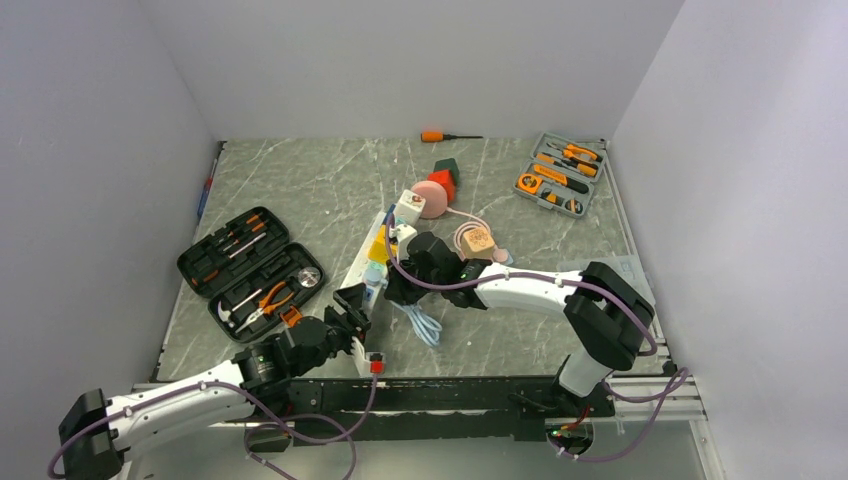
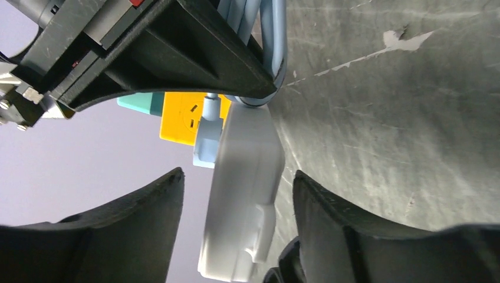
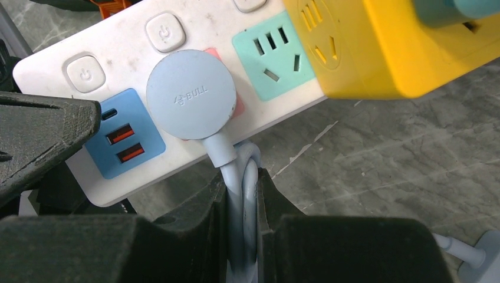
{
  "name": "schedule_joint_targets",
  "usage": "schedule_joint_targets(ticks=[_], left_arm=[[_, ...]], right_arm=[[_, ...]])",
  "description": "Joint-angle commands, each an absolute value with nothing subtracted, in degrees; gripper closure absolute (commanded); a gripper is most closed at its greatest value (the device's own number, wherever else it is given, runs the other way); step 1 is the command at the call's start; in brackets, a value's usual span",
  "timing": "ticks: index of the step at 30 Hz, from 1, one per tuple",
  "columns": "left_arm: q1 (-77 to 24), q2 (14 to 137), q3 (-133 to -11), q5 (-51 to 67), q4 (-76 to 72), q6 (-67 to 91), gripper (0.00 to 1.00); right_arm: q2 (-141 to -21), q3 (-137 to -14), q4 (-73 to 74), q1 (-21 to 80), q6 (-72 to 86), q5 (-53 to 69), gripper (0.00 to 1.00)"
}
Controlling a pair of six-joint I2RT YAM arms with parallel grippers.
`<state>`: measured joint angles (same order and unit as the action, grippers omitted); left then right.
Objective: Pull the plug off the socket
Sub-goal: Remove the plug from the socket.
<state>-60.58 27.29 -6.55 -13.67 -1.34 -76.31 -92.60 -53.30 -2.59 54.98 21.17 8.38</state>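
Right gripper (image 3: 242, 236) clamped on cable (image 3: 231, 168), not plug (image 3: 191, 94). Left gripper (image 2: 236, 218), jaws apart, straddles power strip (image 3: 200, 23) by near edge of table (image 1: 300, 180). Pull may drag unpinned strip.

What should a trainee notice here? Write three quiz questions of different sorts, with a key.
1. True or false: the plug is out of the strip.
2. The right fingers pinch: A plug, B cable, C strip.
3. Fill in: the left fingers straddle the ___.
Key: 1 false; 2 B; 3 strip.
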Motion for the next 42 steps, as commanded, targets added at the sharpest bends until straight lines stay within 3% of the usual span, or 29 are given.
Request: schedule_joint_targets(ticks=[1, 24, 42], left_arm=[[-60.84, 29.47, -7.67, -15.99, -8.99, -79.37, 0.35], [-60.99, 32.34, -12.53, -14.48, 4.40, -75.32, 0.67], [-61.61, 32.76, -10.51, -12.28, 16.63, -77.86, 0.84]], right_arm=[[-87.88, -57.13, -8.52, 55.69, 21.83, 14.36, 1.00], [-83.81, -52.50, -13.17, 55.55, 22.69, 9.55, 1.00], [-79.44, -48.40, -17.60, 49.53, 25.86, 11.38, 1.00]])
